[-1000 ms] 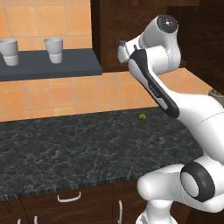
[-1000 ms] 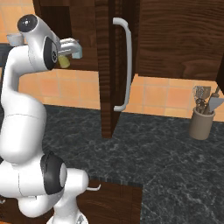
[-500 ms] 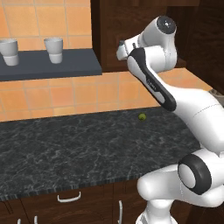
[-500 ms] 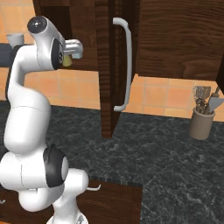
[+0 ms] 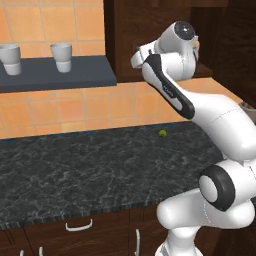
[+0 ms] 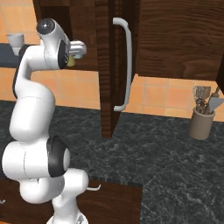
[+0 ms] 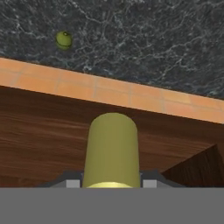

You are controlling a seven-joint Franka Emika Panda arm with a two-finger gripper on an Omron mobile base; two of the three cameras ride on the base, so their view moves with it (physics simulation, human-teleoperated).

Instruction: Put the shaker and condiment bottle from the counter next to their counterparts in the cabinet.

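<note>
High in the upper left of the right base view, the gripper [image 6: 73, 53] is pinching the yellow shaker [image 7: 112, 151] in front of the dark cabinet [image 6: 175, 39]. A small green fruit [image 5: 162, 133] sits on the counter [image 5: 80, 165] below, mid-frame.

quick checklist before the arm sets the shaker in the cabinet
1. Grip: the fingers are shut on the shaker, seen in the hand view. Ok.
2. Height: in the right base view the shaker is raised high above the counter. Ok.
3. Cabinet open: its door stands ajar. Ok.
4. Free spot next to the other shaker on the cabinet shelf: cannot tell.
5. Red bottle's place: cannot tell.
6. Loose items: a small green fruit lies on the counter, away from the hand. Ok.
</note>
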